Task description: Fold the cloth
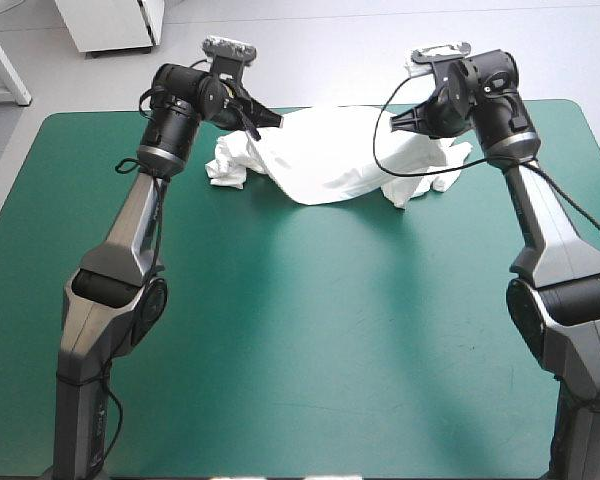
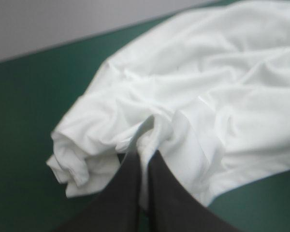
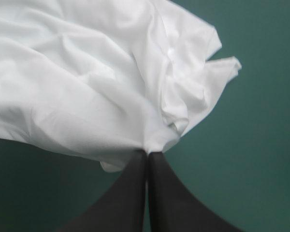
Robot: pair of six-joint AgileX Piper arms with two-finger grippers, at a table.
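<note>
One white T-shirt (image 1: 325,160), crumpled and held at both ends over the far part of the table (image 1: 40,160).

The T-shirt lies as a rumpled band across the table's far middle, near the far edge. It is creased all over and sags to a rounded lower edge that rests on the teal-green cover (image 1: 310,320) toward the robot. At its left end a loose bunch (a sleeve, perhaps, though the folds hide which) is rolled up on the cover just beside the left gripper (image 2: 144,159). At its right end a pointed flap sticks out beyond the right gripper (image 3: 147,153). Two grippers, one garment: each gripper has its two black fingers (image 3: 128,198) pressed almost together with a pinch of white cloth between the tips. Each clamps one fold, the left at the shirt's left end, the right at its right end.
</note>
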